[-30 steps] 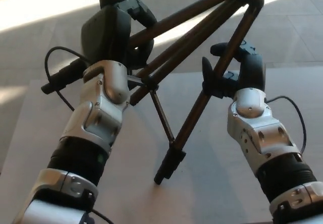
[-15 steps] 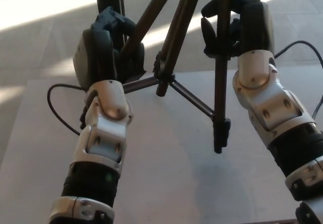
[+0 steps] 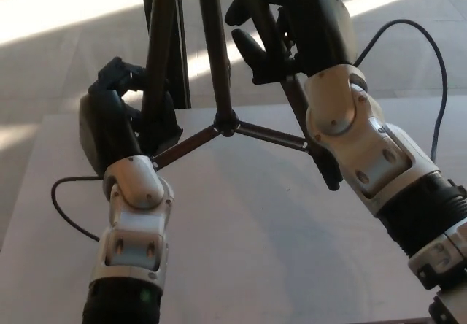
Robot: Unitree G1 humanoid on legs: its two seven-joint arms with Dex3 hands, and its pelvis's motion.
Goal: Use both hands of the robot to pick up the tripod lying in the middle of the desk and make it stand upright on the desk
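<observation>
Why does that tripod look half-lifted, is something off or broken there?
Nothing looks broken. The tripod is simply not standing by itself: the left hand grips one leg and the right hand another. Not all of its feet are in view, so contact with the desk can't be judged.

— What do the arms look like?
— Silver-grey jointed wrist housings with small screws, above black ribbed forearm sleeves.
— And the hands?
— The left hand (image 3: 117,123) and right hand (image 3: 299,28) are black, with thick fingers; a thin black cable (image 3: 69,214) loops beside each wrist.
</observation>
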